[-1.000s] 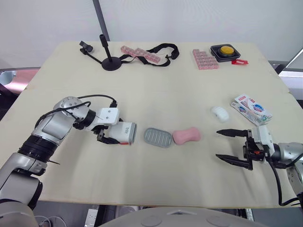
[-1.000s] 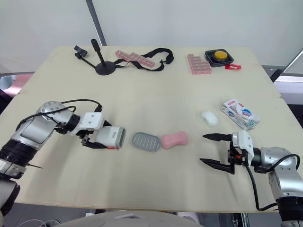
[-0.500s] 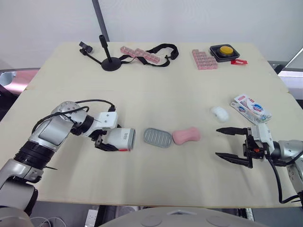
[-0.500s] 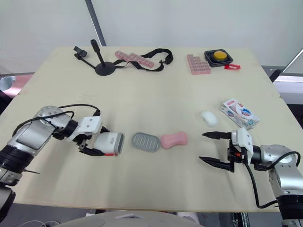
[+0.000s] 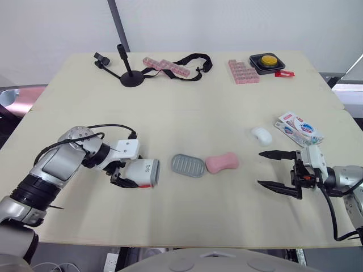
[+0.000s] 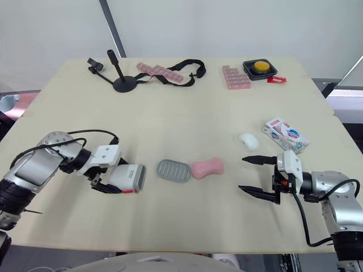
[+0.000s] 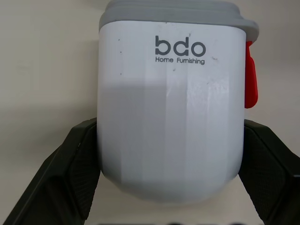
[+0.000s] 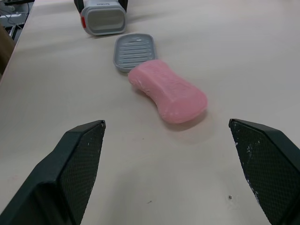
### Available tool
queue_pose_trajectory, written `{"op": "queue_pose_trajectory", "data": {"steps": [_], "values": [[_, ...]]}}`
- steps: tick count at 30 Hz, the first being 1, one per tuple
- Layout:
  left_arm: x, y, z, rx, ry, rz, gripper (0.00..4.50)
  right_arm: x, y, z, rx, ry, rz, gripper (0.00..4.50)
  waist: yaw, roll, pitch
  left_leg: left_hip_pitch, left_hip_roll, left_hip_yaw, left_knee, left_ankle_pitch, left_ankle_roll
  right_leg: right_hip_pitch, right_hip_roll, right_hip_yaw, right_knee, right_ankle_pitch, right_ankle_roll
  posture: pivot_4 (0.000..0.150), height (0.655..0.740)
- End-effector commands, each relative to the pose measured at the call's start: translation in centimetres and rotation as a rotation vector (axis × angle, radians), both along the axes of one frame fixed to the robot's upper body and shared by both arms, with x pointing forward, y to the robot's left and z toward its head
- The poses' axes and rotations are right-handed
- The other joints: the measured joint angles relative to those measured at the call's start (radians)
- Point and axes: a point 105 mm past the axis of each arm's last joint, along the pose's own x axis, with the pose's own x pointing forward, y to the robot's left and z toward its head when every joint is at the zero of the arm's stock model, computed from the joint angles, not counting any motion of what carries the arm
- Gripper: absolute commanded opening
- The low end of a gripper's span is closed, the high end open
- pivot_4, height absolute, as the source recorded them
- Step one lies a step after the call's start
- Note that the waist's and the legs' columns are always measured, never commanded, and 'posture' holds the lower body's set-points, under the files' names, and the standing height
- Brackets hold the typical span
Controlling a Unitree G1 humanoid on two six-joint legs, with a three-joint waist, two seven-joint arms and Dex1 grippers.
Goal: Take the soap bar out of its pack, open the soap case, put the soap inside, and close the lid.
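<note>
While L jaws clamp case [image 5: 142, 171], soap [image 5: 222, 163] lies clear of R jaws.

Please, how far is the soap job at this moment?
Done: the pink soap bar lies bare on the table, apart from its pack. In hand: the left gripper clamps the soap case, grey lid seemingly on. Left: open it, put the soap inside, close the lid.
</note>
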Motion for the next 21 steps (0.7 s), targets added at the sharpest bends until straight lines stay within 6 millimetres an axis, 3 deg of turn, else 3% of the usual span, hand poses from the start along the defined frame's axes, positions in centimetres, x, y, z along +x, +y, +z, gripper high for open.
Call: {"op": "queue_pose_trajectory", "data": {"steps": [1, 4, 12, 21], "values": [[-2.1, 0.5, -2.5, 0.062, 0.132, -0.001, 4.00, 0.2, 0.0, 0.8, -0.006, -0.033, 0.011, 4.50, 0.000, 0.001, -0.001, 0.000, 0.000, 0.000, 0.000, 0.000, 0.000, 0.000, 0.000, 0.000, 0.000, 0.000, 0.000, 0.150, 0.7400], [-1.7, 0.5, -2.5, 0.060, 0.110, 0.011, 4.00, 0.3, 0.0, 0.8, -0.007, -0.032, 0.012, 4.50, 0.000, 0.002, -0.001, 0.000, 0.000, 0.000, 0.000, 0.000, 0.000, 0.000, 0.000, 0.000, 0.000, 0.000, 0.000, 0.150, 0.7400], [1.2, 0.3, -2.4, 0.036, -0.159, -0.035, 4.00, 0.4, -0.1, 0.6, -0.012, -0.029, 0.008, 4.50, 0.012, 0.012, -0.008, 0.001, -0.004, 0.000, 0.000, 0.001, 0.005, 0.001, -0.004, -0.001, 0.001, 0.000, 0.000, 0.150, 0.7400], [2.1, -0.9, -0.4, -0.141, -0.198, -0.014, 4.00, 0.3, 0.0, 1.0, -0.018, -0.021, 0.013, 4.50, 0.013, 0.012, -0.008, 0.001, -0.013, 0.000, -0.001, 0.003, 0.016, 0.001, -0.016, -0.002, 0.004, 0.000, 0.000, 0.150, 0.7400]]}}
